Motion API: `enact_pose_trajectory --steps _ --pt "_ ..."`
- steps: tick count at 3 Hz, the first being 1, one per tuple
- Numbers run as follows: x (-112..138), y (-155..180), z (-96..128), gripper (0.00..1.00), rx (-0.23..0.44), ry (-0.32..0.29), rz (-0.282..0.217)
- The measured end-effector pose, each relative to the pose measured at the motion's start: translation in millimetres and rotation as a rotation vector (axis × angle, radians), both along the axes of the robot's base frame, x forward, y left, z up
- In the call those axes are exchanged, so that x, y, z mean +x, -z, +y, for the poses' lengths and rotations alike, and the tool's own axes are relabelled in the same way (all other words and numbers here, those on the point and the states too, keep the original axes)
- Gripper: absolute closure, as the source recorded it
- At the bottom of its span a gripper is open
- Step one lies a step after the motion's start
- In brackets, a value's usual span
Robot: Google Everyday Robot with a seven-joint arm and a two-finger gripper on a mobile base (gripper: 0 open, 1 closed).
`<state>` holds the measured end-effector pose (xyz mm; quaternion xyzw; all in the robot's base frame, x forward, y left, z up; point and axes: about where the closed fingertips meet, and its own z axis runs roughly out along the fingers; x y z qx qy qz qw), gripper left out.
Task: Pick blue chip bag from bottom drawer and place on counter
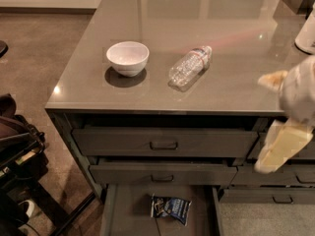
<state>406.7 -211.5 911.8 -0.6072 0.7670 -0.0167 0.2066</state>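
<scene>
The task stands at its opening stage. The small crumpled dark-blue foil chip bag (171, 209) with white lettering lies flat on the floor of the wide dark grey-green bottom drawer (129, 216), which is pulled out beneath two handled drawers (165, 142). Nothing touches the bag.

The robot's pale cream pincer (268, 123) hangs at the right of the scene, level with the front edge of the large glossy grey-brown bench (231, 43). It is well apart from the bag and above it. The pincer looks released, spread wide with nothing in its grip.

On the bench a small white ceramic bowl (128, 58) stands upright. A clear plastic bottle (189, 68) lies on its side just beside the bowl.

The drawer appears open far enough to reach in. The descent to the bag, the grasp, the lift and the placing on the bench all remain to be done.
</scene>
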Motion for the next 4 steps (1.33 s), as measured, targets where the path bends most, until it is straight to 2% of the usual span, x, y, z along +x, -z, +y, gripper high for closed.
enact_pose_trajectory --steps 1,2,3,4 --pt "-21 71 15 0.00 0.154 -0.001 0.019" --pt "-28 97 17 0.00 0.193 0.033 0.015" --pt "-28 97 17 0.00 0.192 0.033 0.015" --pt "-27 116 20 0.00 0.257 0.049 0.025"
